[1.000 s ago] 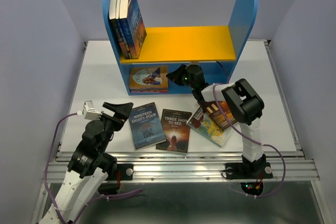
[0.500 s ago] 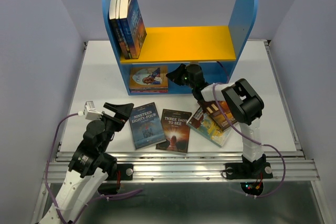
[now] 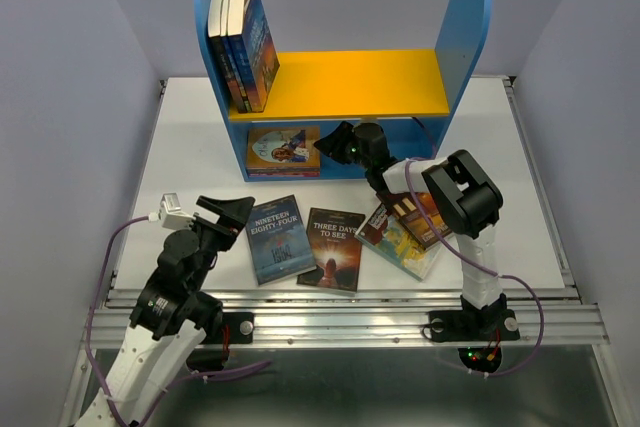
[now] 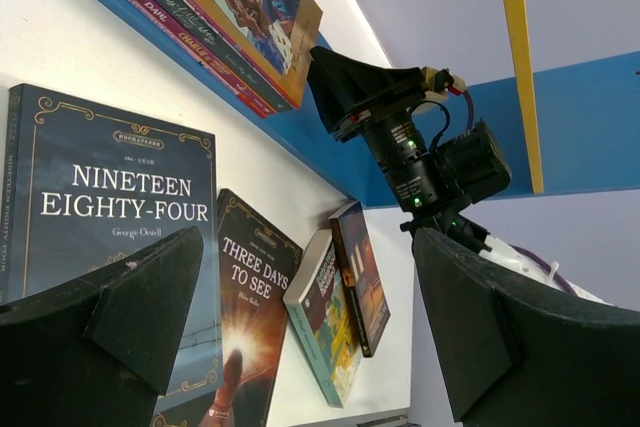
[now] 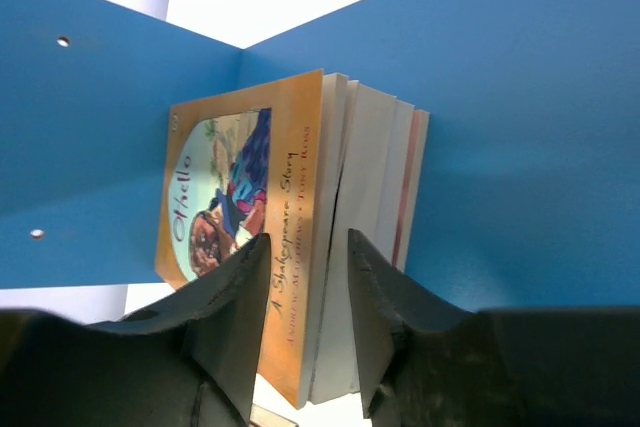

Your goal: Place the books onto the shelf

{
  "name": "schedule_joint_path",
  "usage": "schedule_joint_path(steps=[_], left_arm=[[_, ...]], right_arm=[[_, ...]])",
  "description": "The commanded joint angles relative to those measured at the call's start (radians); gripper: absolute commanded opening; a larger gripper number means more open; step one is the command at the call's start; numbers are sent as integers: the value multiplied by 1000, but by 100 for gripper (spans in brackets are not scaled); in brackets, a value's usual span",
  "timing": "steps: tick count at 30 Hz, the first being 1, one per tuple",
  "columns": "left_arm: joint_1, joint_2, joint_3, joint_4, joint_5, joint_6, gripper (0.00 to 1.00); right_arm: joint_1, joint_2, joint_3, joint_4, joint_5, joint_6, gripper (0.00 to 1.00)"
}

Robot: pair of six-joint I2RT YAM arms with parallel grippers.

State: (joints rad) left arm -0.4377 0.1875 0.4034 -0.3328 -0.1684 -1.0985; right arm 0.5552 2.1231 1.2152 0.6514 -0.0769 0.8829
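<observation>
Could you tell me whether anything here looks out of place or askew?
Yes. At the right of the table, a red-brown book lies crooked across a yellow-teal book, overlapping it. In the shelf, the lower books lie flat in a pile, while the upper books stand upright.

Black-jointed white arms; purple cables; black wedge fingers.

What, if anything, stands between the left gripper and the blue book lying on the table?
Nothing visible. The open left gripper hangs just left of the blue book, with only a strip of table between them.
</observation>
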Motion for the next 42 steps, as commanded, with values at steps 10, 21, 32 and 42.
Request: schedule_joint_path(steps=[10, 21, 32, 42], left_arm=[[-4, -2, 3, 9, 3, 2, 99], [-4, 179, -14, -14, 20, 8, 99], [1, 423, -40, 1, -8, -9, 99], [48, 504, -126, 121, 56, 9, 99]], right_arm=[[-5, -144, -81, -24, 60, -35, 100], [46, -322, -279, -111, 54, -75, 100], [299, -515, -471, -234, 121, -96, 100], [371, -445, -465, -196, -26, -44, 100]])
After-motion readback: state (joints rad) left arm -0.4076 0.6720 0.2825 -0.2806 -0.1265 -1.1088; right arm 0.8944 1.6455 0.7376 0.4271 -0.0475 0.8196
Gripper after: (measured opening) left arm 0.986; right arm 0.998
